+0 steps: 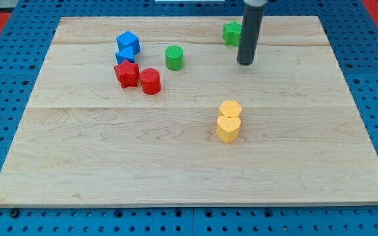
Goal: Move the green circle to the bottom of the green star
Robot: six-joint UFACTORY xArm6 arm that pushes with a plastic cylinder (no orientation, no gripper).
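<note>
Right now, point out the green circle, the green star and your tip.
green circle [174,58]: camera view, on its top face.
green star [231,33]: camera view, on its visible left part beside the rod.
my tip [245,63]: camera view, the rod's very end.

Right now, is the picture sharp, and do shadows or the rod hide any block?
In the camera view the light is even and soft, without glare on the wooden board; blocks cast only faint shadows. The green circle is sharp and fully visible. My tip ends just below and right of the green star, whose right side the rod covers.
</note>
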